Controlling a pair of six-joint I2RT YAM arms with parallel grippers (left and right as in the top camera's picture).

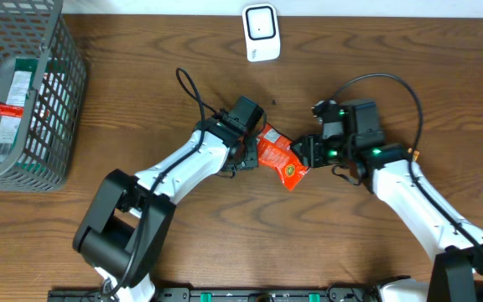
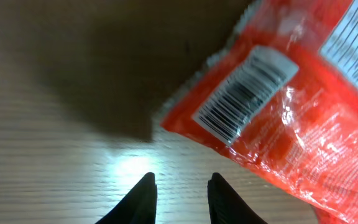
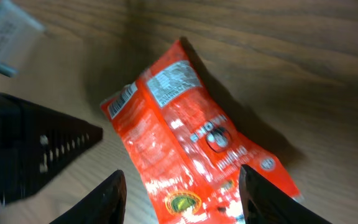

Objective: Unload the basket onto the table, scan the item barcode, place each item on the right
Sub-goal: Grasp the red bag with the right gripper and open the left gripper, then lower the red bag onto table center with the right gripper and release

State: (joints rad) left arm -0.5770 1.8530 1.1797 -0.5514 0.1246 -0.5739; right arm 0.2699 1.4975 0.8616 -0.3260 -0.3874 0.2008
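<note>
Overhead, packet point(image 1: 280, 159) between left end effector point(image 1: 247, 156) and right end effector point(image 1: 308, 152), both parted, empty

We are losing the orange-red plastic snack packet point(image 2: 278, 106) past the top and right edges of the left wrist view, and its small print is blurring there. In the right wrist view its lower end is running off the bottom edge between the fingers of the right tool point(image 3: 182, 174), so we are not seeing whether they are pinching it. A white boxy shape point(image 3: 5, 28) is being cropped by that view's top-left corner, too blurred to identify. From overhead, the grey wire basket point(image 1: 67, 92) is being cut by the left edge, and the packs point(image 1: 2, 113) inside are showing too small behind the mesh to read.
</note>
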